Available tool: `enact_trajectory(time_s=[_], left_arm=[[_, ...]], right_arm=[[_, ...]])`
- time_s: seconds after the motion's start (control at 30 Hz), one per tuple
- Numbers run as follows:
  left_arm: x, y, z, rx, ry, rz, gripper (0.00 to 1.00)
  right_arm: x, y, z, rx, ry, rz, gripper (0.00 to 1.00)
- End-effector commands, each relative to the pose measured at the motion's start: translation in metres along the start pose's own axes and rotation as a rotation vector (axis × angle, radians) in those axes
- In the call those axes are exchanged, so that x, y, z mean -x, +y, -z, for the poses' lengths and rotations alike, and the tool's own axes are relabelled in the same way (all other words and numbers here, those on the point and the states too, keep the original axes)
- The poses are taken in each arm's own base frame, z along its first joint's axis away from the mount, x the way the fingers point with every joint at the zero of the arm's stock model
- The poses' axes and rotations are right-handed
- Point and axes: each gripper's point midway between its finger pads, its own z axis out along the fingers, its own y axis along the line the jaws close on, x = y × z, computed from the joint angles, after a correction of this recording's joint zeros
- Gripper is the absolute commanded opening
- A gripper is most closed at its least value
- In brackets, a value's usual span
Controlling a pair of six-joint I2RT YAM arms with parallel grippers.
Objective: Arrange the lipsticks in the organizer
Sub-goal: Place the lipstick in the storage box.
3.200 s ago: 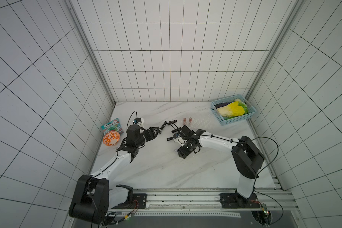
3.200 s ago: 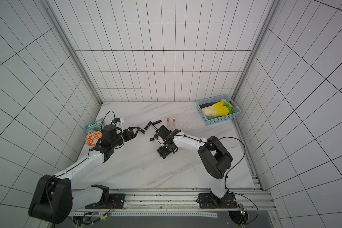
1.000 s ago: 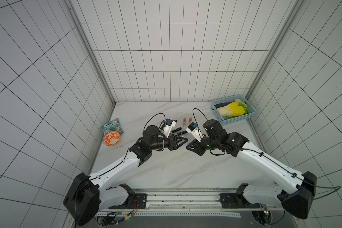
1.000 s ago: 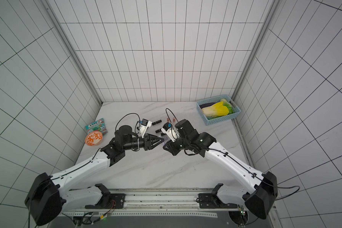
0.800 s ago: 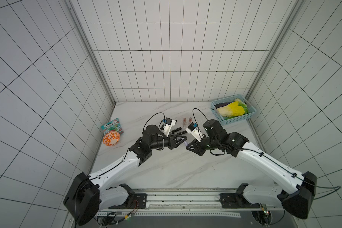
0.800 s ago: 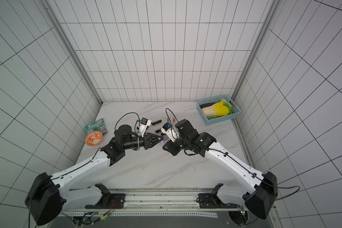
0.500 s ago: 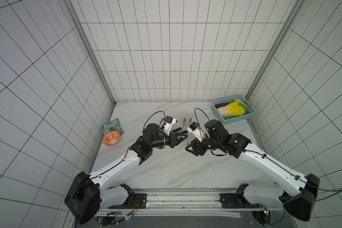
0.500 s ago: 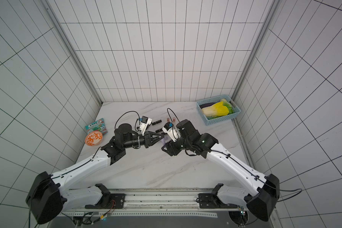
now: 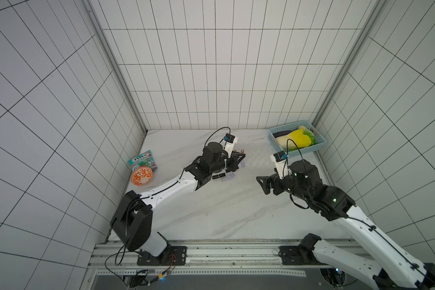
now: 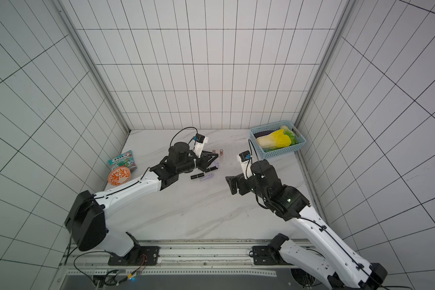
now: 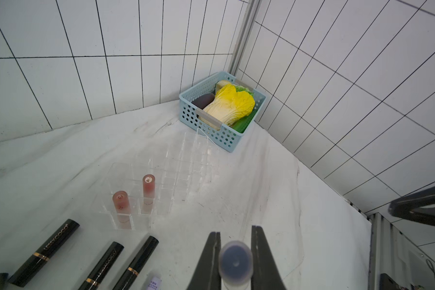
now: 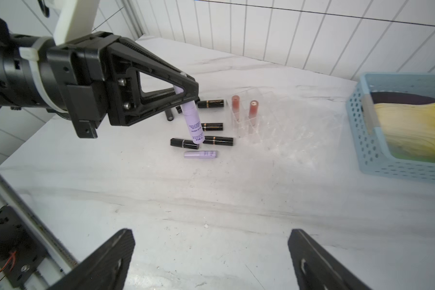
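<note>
My left gripper (image 11: 235, 231) is shut on a lavender lipstick (image 12: 192, 123), which hangs tilted, cap end down, above the lipsticks lying on the table. The clear organizer (image 11: 176, 170) stands just beyond them with two pink gloss tubes (image 11: 148, 185) upright in its near slots. Several black lipsticks (image 12: 211, 126) and one more lavender tube (image 12: 200, 154) lie flat beside the organizer. My right gripper (image 12: 211, 232) is open and empty, out over bare table to the right of the left gripper (image 9: 241, 160), apart from it.
A light-blue perforated basket (image 9: 296, 150) holding a yellow cabbage sits in the back right corner, close behind the organizer. An orange patterned bowl (image 9: 141, 175) and a snack packet (image 9: 142, 160) lie by the left wall.
The left gripper shut on the lavender lipstick while the right gripper let go of it, opened wide and drew back to the right. The left arm carried the tube a little toward the organizer.
</note>
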Motion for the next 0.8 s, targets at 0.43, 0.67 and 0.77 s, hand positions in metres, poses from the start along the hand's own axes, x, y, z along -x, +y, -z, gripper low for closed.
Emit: enact_trajectory(time_s=[0.43, 0.67, 0.77], left_arm=[[0.012, 0.038, -0.111, 0.093, -0.047, -0.174, 0.09], [-0.004, 0.067, -0.138, 0.12, -0.02, -0.164, 0.09], [-0.011, 0.078, -0.145, 0.131, -0.009, -0.154, 0.09]], right_arm=[[-0.023, -0.015, 0.012, -0.011, -0.005, -0.124, 0.88], [-0.021, -0.002, 0.025, 0.072, -0.011, -0.172, 0.87], [-0.019, 0.002, 0.031, 0.098, -0.024, -0.189, 0.86]])
